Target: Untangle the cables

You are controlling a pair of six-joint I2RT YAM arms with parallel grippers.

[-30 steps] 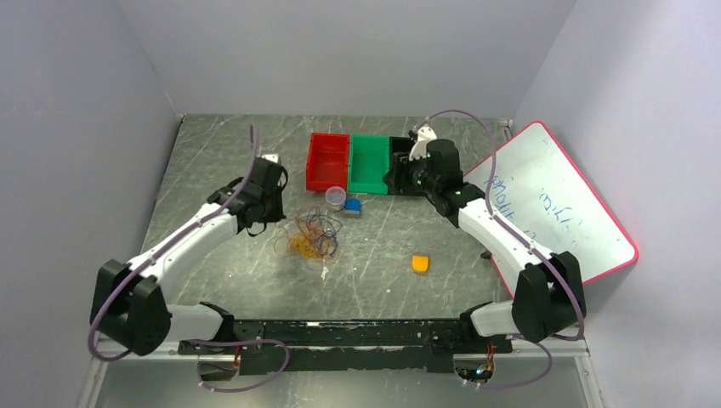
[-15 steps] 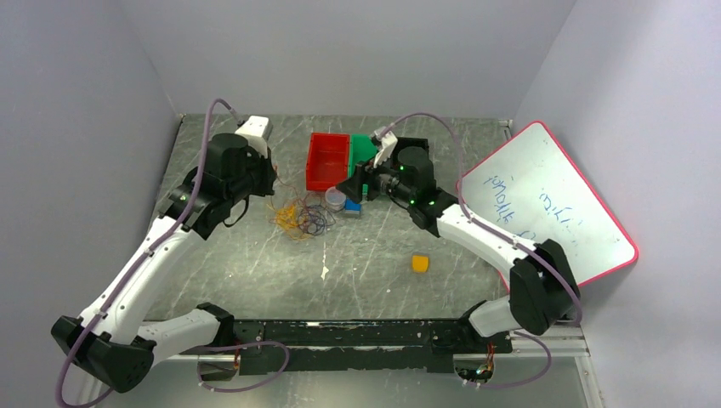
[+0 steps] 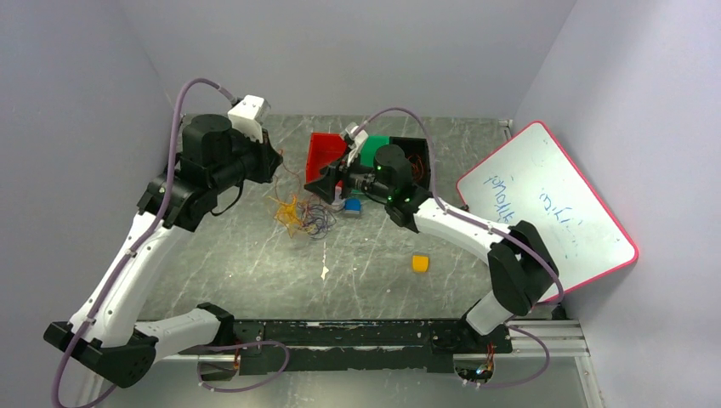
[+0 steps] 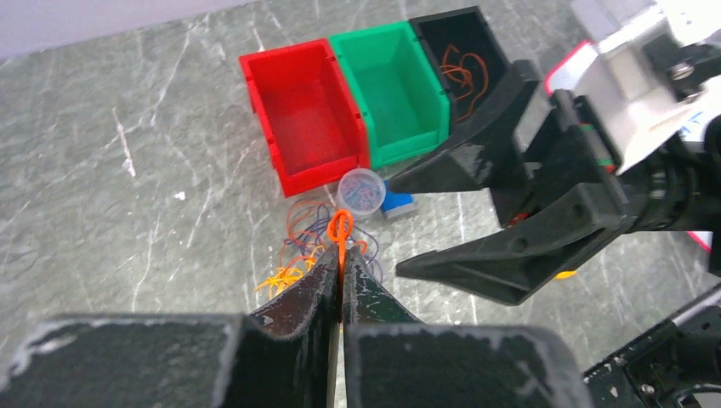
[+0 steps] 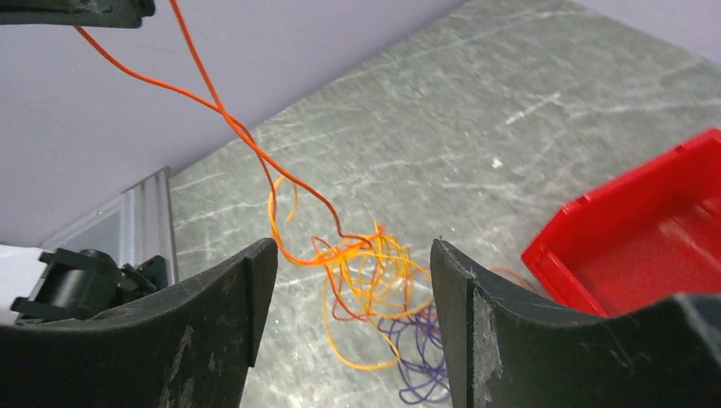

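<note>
The cables (image 3: 302, 217) lie in a tangle on the table left of centre: yellow-orange (image 5: 374, 280), dark purple (image 5: 421, 357) and red-orange loops. My left gripper (image 3: 276, 163) is raised above and behind the tangle and is shut on a red-orange cable (image 4: 340, 228), which hangs slack from the jaws down into the pile (image 5: 221, 110). My right gripper (image 3: 327, 183) is open and empty, just right of the tangle at a height, with the pile showing between its fingers (image 5: 353, 255). More red-orange cable lies in the black bin (image 4: 463, 68).
A red bin (image 3: 323, 157), a green bin (image 4: 391, 85) and the black bin stand in a row at the back. A small clear cup (image 4: 360, 189) and a blue block (image 3: 353, 205) sit by the tangle. An orange block (image 3: 420, 263) lies mid-right. A whiteboard (image 3: 544, 212) leans at the right.
My left arm has risen and pulled back with the red-orange cable, dragging the tangle that way. My right arm has swung left from the bins to beside the tangle, jaws open.
</note>
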